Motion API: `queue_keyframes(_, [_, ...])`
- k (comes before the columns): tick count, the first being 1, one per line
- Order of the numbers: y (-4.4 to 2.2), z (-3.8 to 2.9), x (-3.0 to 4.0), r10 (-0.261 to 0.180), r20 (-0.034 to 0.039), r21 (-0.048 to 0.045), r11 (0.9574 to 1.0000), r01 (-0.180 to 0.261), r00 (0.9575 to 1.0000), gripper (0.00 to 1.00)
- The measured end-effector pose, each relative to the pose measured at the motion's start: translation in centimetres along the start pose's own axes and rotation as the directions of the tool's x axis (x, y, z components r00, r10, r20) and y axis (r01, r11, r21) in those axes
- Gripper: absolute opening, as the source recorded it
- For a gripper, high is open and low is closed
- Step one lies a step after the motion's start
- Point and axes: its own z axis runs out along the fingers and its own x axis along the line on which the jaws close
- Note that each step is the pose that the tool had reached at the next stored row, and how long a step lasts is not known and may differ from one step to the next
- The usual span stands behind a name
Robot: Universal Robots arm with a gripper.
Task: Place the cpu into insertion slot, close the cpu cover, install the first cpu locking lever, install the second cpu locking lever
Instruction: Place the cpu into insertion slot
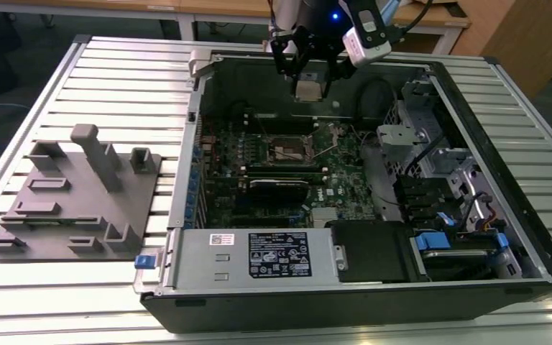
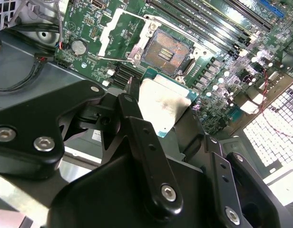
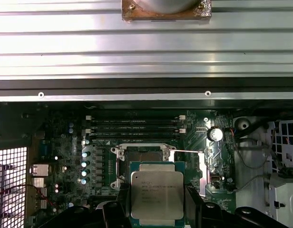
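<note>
Gripper point(image 1: 312, 83) jaws clamped on the cpu point(image 3: 157, 194) by opposite edges, held over the motherboard point(image 1: 256, 154). Insertion slot point(image 2: 168, 50) uncovered, contacts exposed, not touching the chip.

Table: slatted metal table point(image 1: 113, 79), and it's carrying the lot.
Fixture: grey moulded fixture point(image 1: 75, 208) with upright pegs, on the exterior view's left, just beside the case.
Case: black computer case point(image 1: 353, 302) lying flat, wide open on top.
Power supply: power supply box point(image 1: 247, 255) with a white label, along the case's near edge.
Motherboard: green motherboard point(image 1: 228, 147) flat on the case floor.
Memory slots: long black memory slots point(image 3: 134, 127) in parallel rows.
Battery: round silver coin battery point(image 3: 214, 133) there on the board.
Clip: blue clip point(image 1: 144, 261) at the case corner.
</note>
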Motion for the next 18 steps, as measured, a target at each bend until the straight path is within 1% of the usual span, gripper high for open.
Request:
queue_keyframes(5, [0.00, 0.04, 0.00, 0.000, 0.0002, -0.0005, 1.0000, 0.000, 1.0000, 0.54])
queue_keyframes(14, [-0.09, 0.95, 0.03, 0.000, 0.0000, -0.0003, 1.0000, 0.000, 1.0000, 0.54])
queue_keyframes(18, [-0.11, 1.16, 0.17, 0.000, 0.0000, -0.0003, 1.0000, 0.000, 1.0000, 0.54])
